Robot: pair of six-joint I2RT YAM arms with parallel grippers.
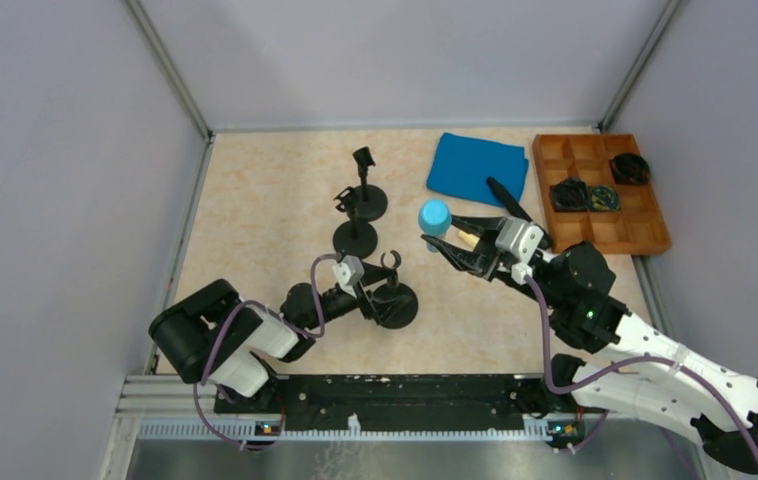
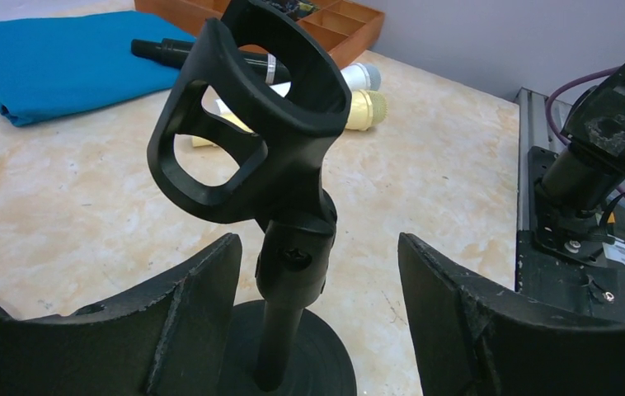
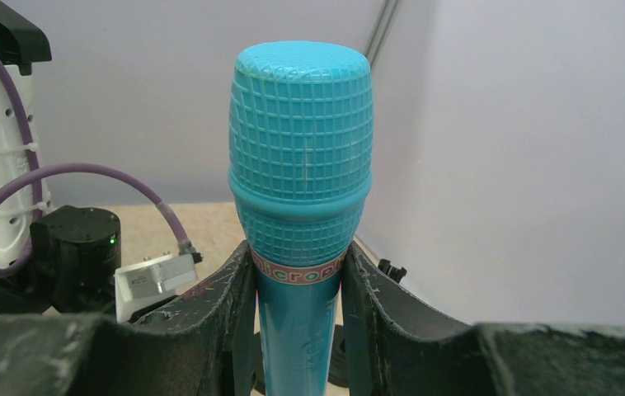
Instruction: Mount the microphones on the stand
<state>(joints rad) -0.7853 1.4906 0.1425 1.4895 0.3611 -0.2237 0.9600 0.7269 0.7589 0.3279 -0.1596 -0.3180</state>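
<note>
Your right gripper (image 3: pixel 297 268) is clamping the handle of the light blue microphone (image 3: pixel 301 165) and holding it above the table (image 1: pixel 255 200), beside the blue cloth (image 1: pixel 475 165). Its long axis is standing near upright, with the meshed head pointing up. Your left gripper (image 2: pixel 317 243) is sitting wide apart around a black stand (image 2: pixel 293 165), fingers clear of the stem.

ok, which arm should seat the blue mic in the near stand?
Right. The right gripper is shut on the light blue microphone, upright; the left gripper stands open astride the near stand.
</note>
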